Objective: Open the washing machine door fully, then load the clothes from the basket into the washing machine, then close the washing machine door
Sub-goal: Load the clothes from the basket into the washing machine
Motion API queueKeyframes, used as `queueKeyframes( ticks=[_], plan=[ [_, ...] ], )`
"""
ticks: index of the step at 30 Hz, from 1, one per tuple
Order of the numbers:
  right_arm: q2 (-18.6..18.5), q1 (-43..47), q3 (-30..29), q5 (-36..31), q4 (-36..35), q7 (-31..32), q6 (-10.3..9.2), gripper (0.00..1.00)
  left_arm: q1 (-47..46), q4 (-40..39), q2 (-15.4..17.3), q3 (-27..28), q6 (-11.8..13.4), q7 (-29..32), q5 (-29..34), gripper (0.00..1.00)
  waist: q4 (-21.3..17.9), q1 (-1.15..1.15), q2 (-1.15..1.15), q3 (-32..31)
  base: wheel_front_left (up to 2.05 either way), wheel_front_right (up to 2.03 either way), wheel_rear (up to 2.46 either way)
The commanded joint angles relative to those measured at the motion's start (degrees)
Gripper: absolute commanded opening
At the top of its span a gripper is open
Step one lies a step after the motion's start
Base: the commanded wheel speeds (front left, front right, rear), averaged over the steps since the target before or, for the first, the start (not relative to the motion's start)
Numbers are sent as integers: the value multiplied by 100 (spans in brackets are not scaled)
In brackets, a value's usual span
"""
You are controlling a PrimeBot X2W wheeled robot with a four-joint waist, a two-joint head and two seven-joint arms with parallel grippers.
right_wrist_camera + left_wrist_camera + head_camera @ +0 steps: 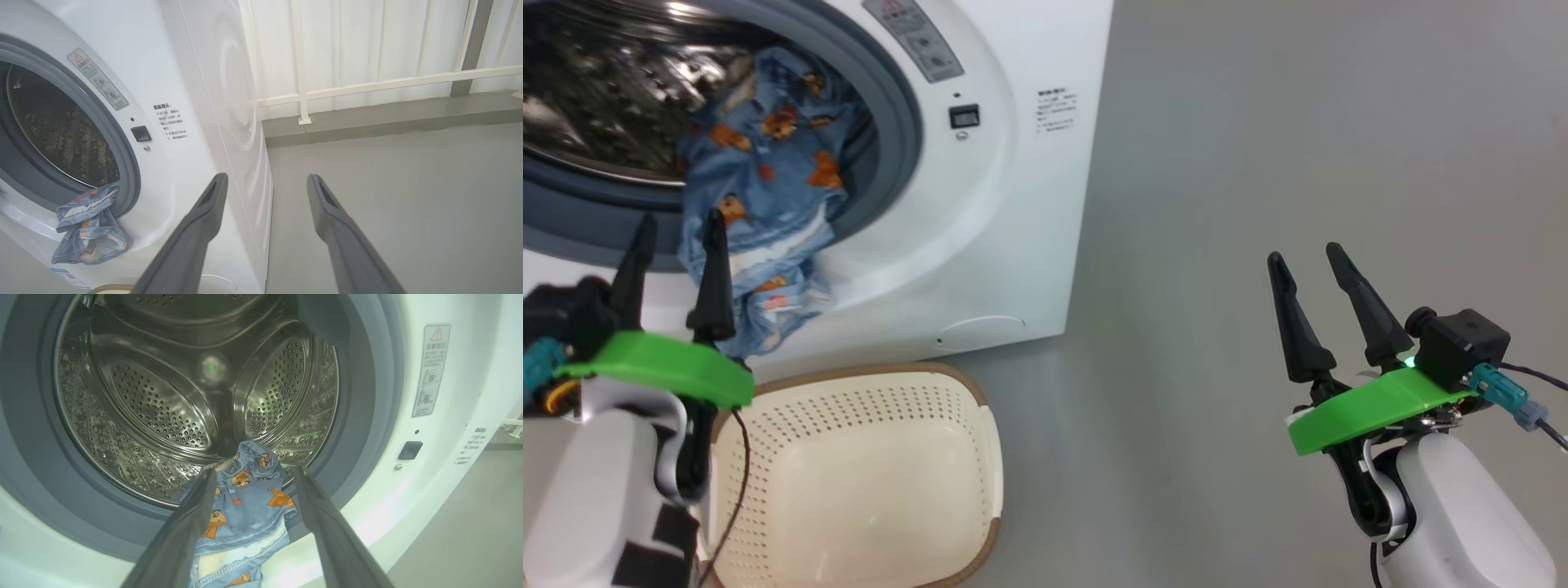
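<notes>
In the head view the clothes [768,188] spill from the washing machine [1013,204] at upper left, the basket [980,400] sits bottom centre, and our left gripper [680,216] and right gripper [1303,251] stand with jaws apart, empty. Our left wrist view has the clothes at bottom centre between the spread fingers [182,539]; our right wrist view shows them hanging at lower left.

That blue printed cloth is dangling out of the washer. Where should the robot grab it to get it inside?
Probably the bunched fold of the cloth hanging below the grey seal of the washer. Come straight from the front, low: that lump hangs loose before the white panel, while the upper part lies flat over the seal.
</notes>
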Motion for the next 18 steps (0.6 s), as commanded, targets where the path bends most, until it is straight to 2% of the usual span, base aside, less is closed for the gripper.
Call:
queueKeyframes(
  ticks=[1, 9, 18],
  plan=[
    [-41, 79, 79, 27, -115, -46, 31, 100, 136, -293, 164, 253, -2, -37, 101, 100, 248, 1, 0, -272, 0, 0, 0],
    [-117, 208, 21, 69, -151, -46, 31, 100, 1178, -1255, -95, 506, 41, -37, 352, 100, 408, 1, 0, -543, 0, 0, 0],
    [-236, 332, -57, 70, -210, -46, 31, 100, 1952, -1940, -266, 621, 104, -37, 445, 100, 515, 1, 0, -710, 0, 0, 0]
  ],
)
